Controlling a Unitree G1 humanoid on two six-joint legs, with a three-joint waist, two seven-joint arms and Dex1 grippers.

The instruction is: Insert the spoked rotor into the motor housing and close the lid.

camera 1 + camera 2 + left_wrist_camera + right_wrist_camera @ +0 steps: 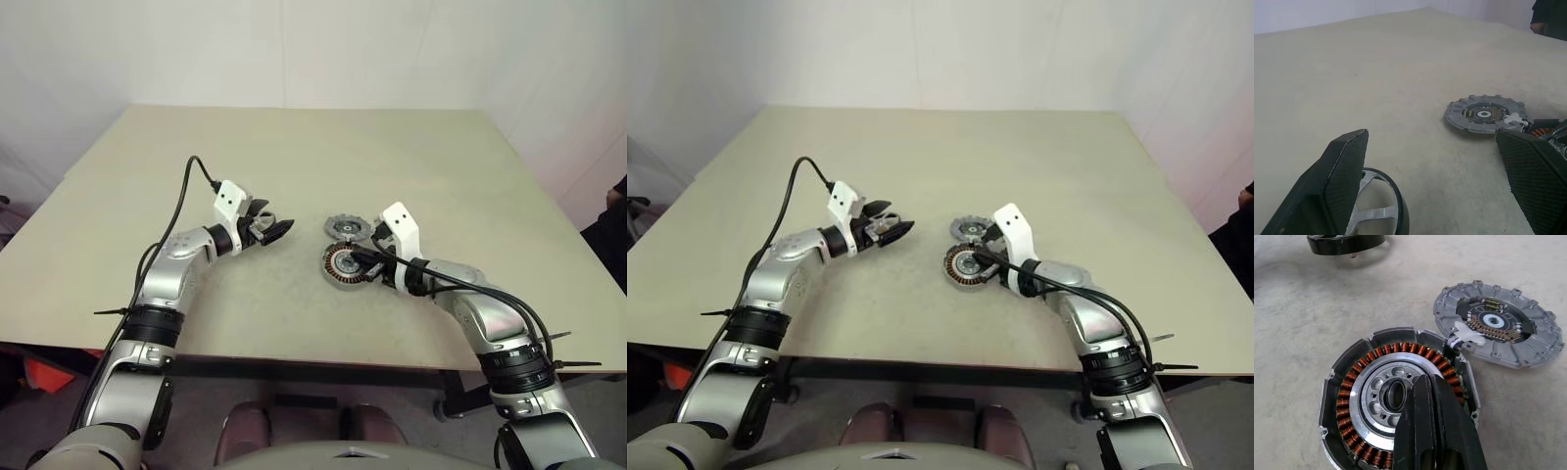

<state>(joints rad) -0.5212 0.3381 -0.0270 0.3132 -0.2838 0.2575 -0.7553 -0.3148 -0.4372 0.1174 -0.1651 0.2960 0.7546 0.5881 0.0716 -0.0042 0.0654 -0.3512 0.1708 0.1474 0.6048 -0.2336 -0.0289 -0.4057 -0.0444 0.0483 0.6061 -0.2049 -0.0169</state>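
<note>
Resting under closed right fingers (1435, 431): motor housing (1371, 382).

Copper-wound motor housing (1396, 401) lies open (flat), lid (1498, 323) beside.

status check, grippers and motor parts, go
Left gripper open, empty, above table. Right gripper shut, over motor housing hub. Notched grey disc flat beside housing, wired to it. Black ring lying under left gripper.
</note>
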